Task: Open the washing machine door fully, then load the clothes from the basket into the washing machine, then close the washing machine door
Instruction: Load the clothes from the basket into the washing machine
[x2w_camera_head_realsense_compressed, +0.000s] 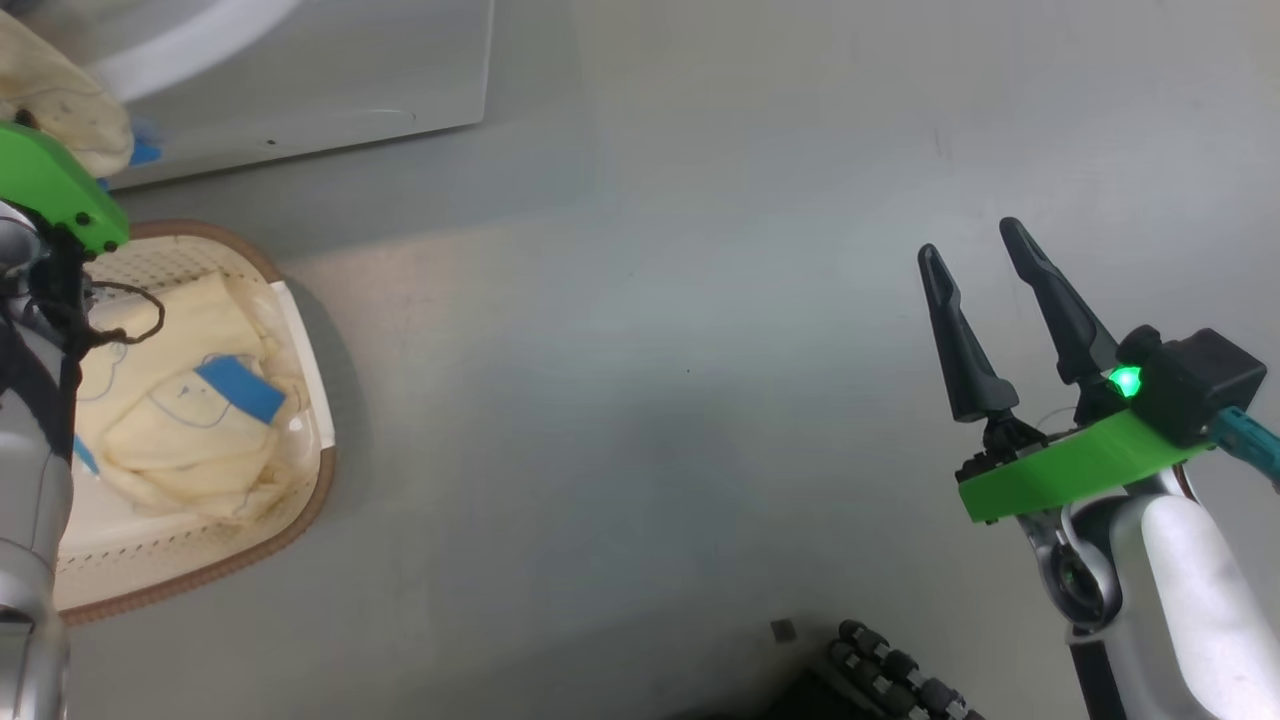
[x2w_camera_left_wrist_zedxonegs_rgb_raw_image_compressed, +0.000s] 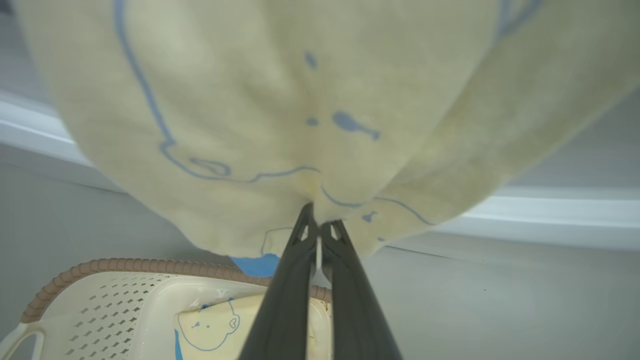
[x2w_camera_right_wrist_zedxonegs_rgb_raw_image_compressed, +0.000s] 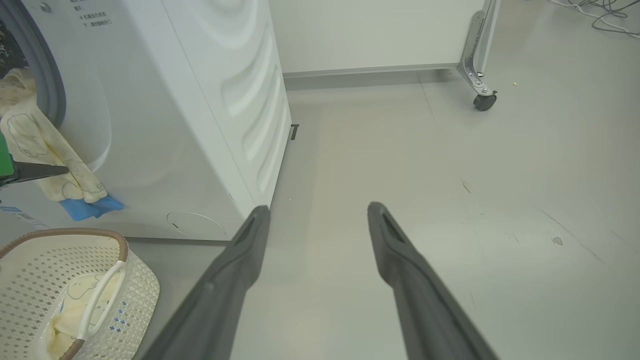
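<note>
Gripping a cream garment (x2w_camera_left_wrist_zedxonegs_rgb_raw_image_compressed: 280, 100) in the tightly closed left gripper (x2w_camera_left_wrist_zedxonegs_rgb_raw_image_compressed: 318, 221), above the basket (x2w_camera_left_wrist_zedxonegs_rgb_raw_image_compressed: 100, 305) containing more clothes (x2w_camera_head_realsense_compressed: 190, 420) and close before the front of the washing machine (x2w_camera_right_wrist_zedxonegs_rgb_raw_image_compressed: 165, 125) beyond it, with the right gripper (x2w_camera_right_wrist_zedxonegs_rgb_raw_image_compressed: 317, 212) spread wide over bare floor (x2w_camera_right_wrist_zedxonegs_rgb_raw_image_compressed: 400, 150).

My left gripper (x2w_camera_left_wrist_zedxonegs_rgb_raw_image_compressed: 317, 225) is clamped, its two dark fingers (x2w_camera_left_wrist_zedxonegs_rgb_raw_image_compressed: 285, 310) pressed tip to tip on a fold of the clothes (x2w_camera_left_wrist_zedxonegs_rgb_raw_image_compressed: 280, 100). Its green wrist mount (x2w_camera_head_realsense_compressed: 55, 190) sits at the upper left of the head view, above my silver-grey left forearm (x2w_camera_head_realsense_compressed: 30, 500). My right gripper (x2w_camera_head_realsense_compressed: 968, 240) is at the lower right, fingers spread wide and pointing up and slightly left with nothing between them, and a green lamp (x2w_camera_head_realsense_compressed: 1126, 381) is lit on its wrist housing above my white right forearm (x2w_camera_head_realsense_compressed: 1190, 580).
</note>
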